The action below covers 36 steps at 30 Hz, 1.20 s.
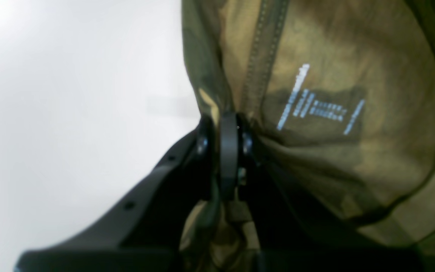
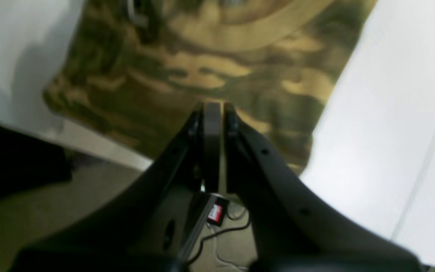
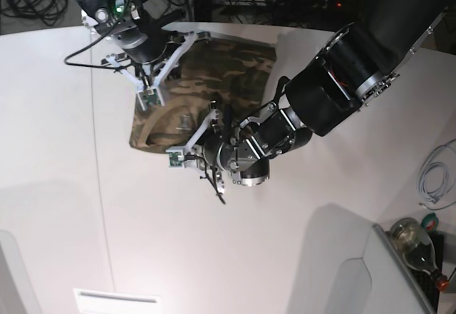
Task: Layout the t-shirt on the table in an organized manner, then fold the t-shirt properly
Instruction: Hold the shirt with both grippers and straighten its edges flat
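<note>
The left gripper (image 1: 227,151) fingers pinch the t-shirt (image 3: 214,79) at its near collar edge. The shirt lies on the tabletop (image 3: 57,150), long axis toward 1 o'clock. The right gripper (image 2: 213,109) fingers are pressed together, empty, above the shirt.

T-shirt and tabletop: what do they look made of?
The camouflage olive-and-tan t-shirt looks like a soft, matte knit, likely cotton: it bunches and creases at the left pincer. The smooth white table looks hard, laminate or painted, with a faint sheen.
</note>
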Each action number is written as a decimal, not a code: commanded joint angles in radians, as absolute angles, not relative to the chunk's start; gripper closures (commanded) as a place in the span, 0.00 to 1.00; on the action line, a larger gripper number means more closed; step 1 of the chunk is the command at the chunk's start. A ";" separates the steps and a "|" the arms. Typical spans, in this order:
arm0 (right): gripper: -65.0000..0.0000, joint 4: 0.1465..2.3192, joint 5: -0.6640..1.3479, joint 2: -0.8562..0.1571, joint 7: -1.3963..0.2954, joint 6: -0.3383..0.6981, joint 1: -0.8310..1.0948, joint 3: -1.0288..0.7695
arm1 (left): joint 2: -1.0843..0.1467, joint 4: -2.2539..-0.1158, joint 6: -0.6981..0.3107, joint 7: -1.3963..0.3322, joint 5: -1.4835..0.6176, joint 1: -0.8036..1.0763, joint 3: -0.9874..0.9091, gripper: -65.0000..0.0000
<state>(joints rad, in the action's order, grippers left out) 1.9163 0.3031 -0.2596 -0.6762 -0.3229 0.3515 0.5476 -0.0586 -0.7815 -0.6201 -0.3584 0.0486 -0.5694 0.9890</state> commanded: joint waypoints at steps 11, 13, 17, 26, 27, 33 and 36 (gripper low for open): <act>0.98 1.666 0.302 -0.209 -0.650 -0.321 0.252 0.596 | -0.059 -0.780 -0.624 -0.394 0.065 -0.573 0.990 1.00; 0.98 1.718 0.297 -0.211 -0.654 -0.321 0.259 0.590 | -0.059 -0.780 -0.624 -0.394 0.065 -0.573 0.990 1.00; 0.98 1.831 0.297 -0.237 -0.693 -0.321 0.269 0.593 | -0.073 -0.780 -0.624 -0.394 0.059 -0.570 0.989 1.00; 0.98 1.857 0.297 -0.245 -0.707 -0.321 0.271 0.588 | -0.077 -0.814 -0.624 -0.515 0.061 -0.579 0.987 1.00; 0.98 1.851 0.297 -0.245 -0.707 -0.321 0.271 0.588 | -0.079 -0.828 -0.624 -0.516 0.062 -0.579 0.987 1.00; 0.98 1.808 0.297 -0.243 -0.705 -0.323 0.269 0.587 | -0.081 -0.849 -0.624 -0.518 0.058 -0.581 0.987 1.00; 0.98 1.810 0.297 -0.243 -0.705 -0.323 0.269 0.587 | -0.081 -0.849 -0.624 -0.518 0.058 -0.581 0.987 0.94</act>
